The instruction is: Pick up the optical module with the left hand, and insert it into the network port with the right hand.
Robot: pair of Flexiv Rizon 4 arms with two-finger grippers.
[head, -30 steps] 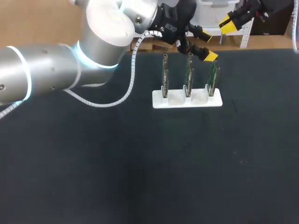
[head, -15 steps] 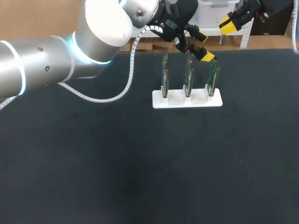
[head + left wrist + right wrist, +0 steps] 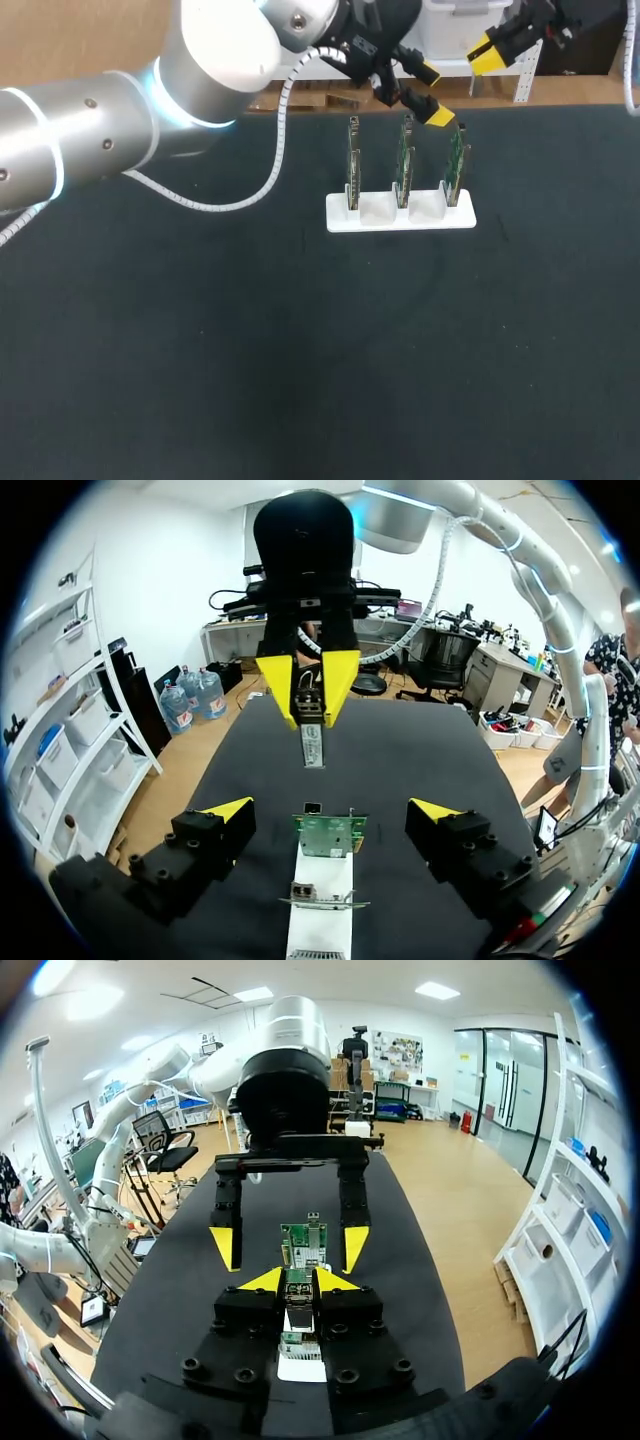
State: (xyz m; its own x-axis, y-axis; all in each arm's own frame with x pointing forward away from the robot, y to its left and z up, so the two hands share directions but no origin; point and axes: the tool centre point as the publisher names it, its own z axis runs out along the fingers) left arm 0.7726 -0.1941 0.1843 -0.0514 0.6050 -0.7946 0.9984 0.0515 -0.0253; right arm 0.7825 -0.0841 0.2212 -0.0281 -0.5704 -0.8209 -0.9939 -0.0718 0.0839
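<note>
Optical module [image 3: 313, 742]: a slim, flat-sided metal bar, silvery and smooth, pinched at one end by the right gripper [image 3: 309, 692] above the far end of the table.
Module's axis: long axis at a steep angle to the right gripper's fingers. The free end sticks out past the yellow tips and points down at the boards on the holder, not touching them.
Right gripper: black body with wedge-shaped yellow tips drawn close together, one on each flat side of the module, so it is clamped on it.
Left gripper [image 3: 434, 94]: blocky black fingers studded with screws, yellow tips spread wide with nothing between them. In the left wrist view it sits over the holder, a tip on either side of the row of boards, facing the right gripper.
Circuit boards [image 3: 404, 160]: three thin green rectangles with small components, standing upright on edge, parallel and spaced apart.
Socket [image 3: 303, 891]: a small boxy metal part on the middle board, seen edge-on. Whether it is the network port, I cannot tell.
Holder [image 3: 400, 214]: a white, matte, rectangular block with slots gripping the boards' lower edges.
Table [image 3: 300, 350]: a flat black surface with a dull, cloth-like finish.
Left arm [image 3: 120, 110]: smooth silver tube with rounded white joints, a glowing ring and a ribbed white cable.
</note>
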